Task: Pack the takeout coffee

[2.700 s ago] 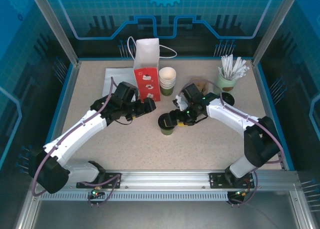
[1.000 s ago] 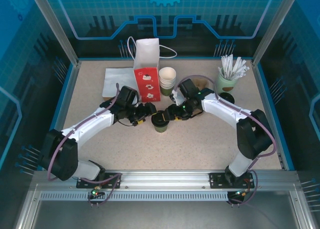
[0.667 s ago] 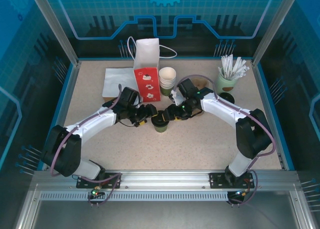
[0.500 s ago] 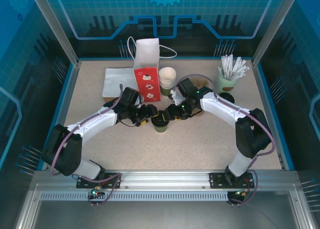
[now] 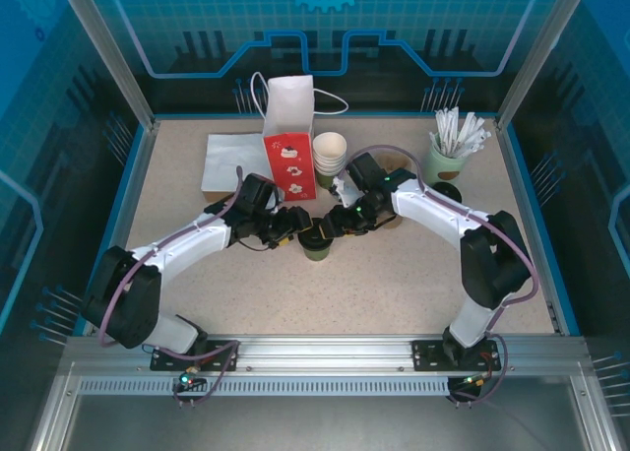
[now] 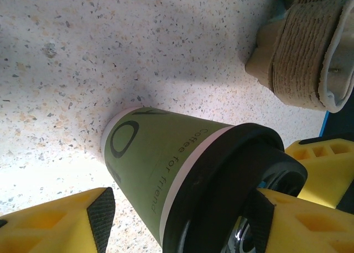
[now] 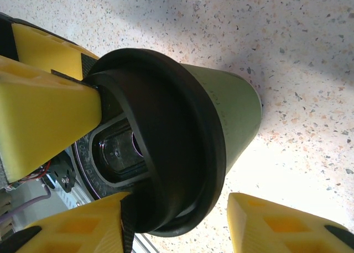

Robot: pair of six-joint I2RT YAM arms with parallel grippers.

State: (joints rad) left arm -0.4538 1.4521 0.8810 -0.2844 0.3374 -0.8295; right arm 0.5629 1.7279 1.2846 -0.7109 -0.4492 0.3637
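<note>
The takeout coffee (image 5: 317, 242), a green paper cup with a black lid, stands upright at the table's middle. My left gripper (image 5: 293, 226) reaches it from the left, my right gripper (image 5: 337, 224) from the right. In the left wrist view the cup (image 6: 155, 153) sits between the jaws of the left gripper (image 6: 180, 220). One finger (image 6: 276, 222) is at the lid and the other pad (image 6: 100, 211) is apart from the wall. In the right wrist view the right gripper (image 7: 185, 222) straddles the lid (image 7: 166, 153) with one finger (image 7: 260, 222) clear of it. Both are part shut.
A red and white paper bag (image 5: 289, 146) stands upright behind the cup, with a stack of paper cups (image 5: 330, 156) beside it. White napkins (image 5: 228, 161) lie at the back left. A pale-green pot of wrapped sticks (image 5: 449, 154) and brown cardboard sleeves (image 5: 396, 165) sit at the back right.
Both arms have closed in on the cup from either side, and both pairs of jaws have narrowed around it. The cup has shifted slightly left.
</note>
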